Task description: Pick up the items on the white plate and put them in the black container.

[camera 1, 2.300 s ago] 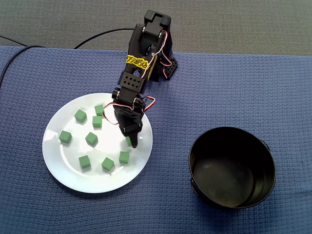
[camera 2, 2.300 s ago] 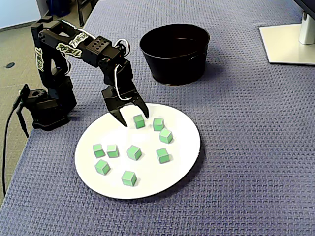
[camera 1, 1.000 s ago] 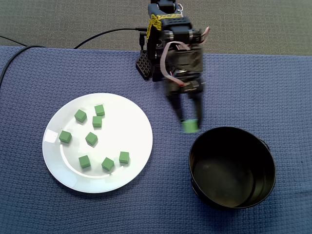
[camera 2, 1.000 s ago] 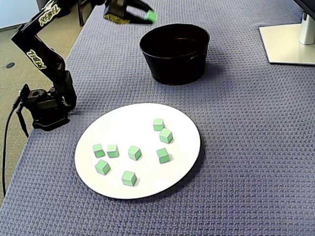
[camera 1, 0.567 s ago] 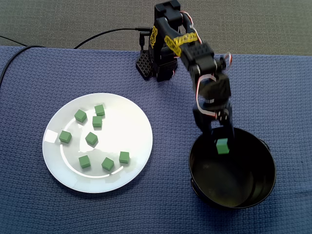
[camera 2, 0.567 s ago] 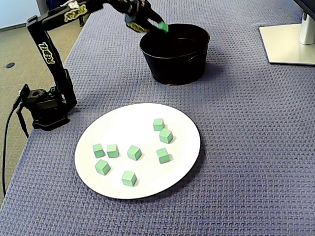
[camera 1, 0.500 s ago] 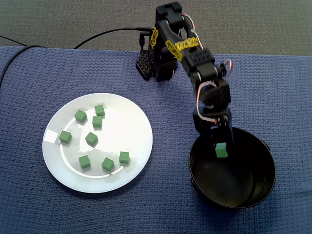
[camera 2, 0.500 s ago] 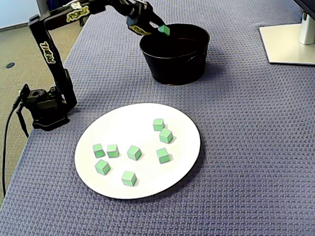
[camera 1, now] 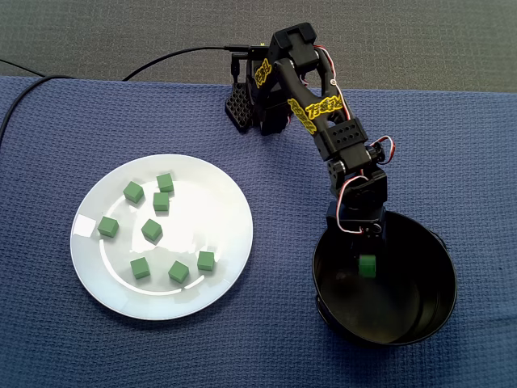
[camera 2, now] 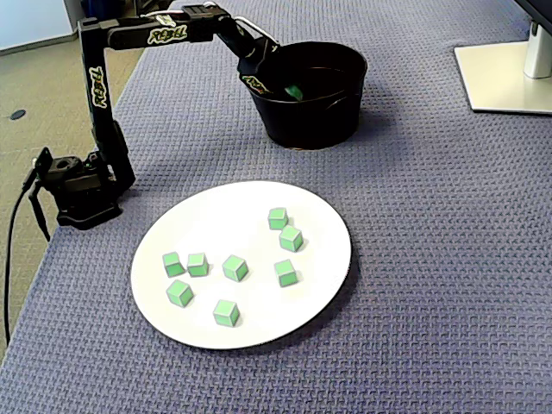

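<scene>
A black container [camera 1: 441, 271] stands at the lower right in one fixed view and at the top centre [camera 2: 319, 125] in the other. My gripper [camera 1: 367, 254] reaches down inside its near rim, opening to let go of a green cube [camera 1: 367, 266]. The other fixed view shows the gripper [camera 2: 288, 87] dipped below the rim with the cube [camera 2: 295, 90] at its tip. The white plate [camera 1: 214, 202] lies to the left, carrying several green cubes [camera 1: 151, 230]. In the other fixed view the plate [camera 2: 216, 216] is in the foreground with the cubes [camera 2: 235, 267] spread over it.
The arm's base [camera 1: 252, 109] sits at the far edge of the blue mat, with a black cable [camera 1: 161, 61] leading left. The other fixed view shows the base [camera 2: 78, 185] at the mat's left edge and a white stand [camera 2: 504, 73] at the top right.
The gripper took a cube off the plate, swung across to the container and has now lowered deeper inside it with the cube.
</scene>
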### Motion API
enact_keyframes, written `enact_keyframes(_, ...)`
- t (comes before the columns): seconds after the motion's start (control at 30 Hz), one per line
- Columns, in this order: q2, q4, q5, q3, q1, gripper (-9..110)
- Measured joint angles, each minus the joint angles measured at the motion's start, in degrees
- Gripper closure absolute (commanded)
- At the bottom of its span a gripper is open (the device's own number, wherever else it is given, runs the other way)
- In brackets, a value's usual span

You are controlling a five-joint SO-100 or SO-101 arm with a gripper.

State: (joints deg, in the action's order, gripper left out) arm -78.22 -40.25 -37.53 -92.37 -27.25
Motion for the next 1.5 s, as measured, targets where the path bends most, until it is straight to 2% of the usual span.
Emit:
enact_keyframes(0.23, -2.02, -5.36, 0.00, 3.25, 0.70, 75)
enact_keyframes(0.37, -10.02, -13.71, 2.81, 7.29, 4.92, 78)
enact_keyframes(0.57, -21.27, -26.54, 12.39, 12.39, 18.37, 77)
enact_keyframes(0.73, -22.41, -32.87, 23.73, 12.39, 31.82, 74)
enact_keyframes(0.87, -16.88, -35.60, 32.08, 12.39, 39.64, 73)
enact_keyframes(1.0, -9.58, -37.44, 37.62, 13.45, 42.89, 72)
enact_keyframes(1.5, 11.95, -38.14, 44.30, 20.21, 43.07, 73)
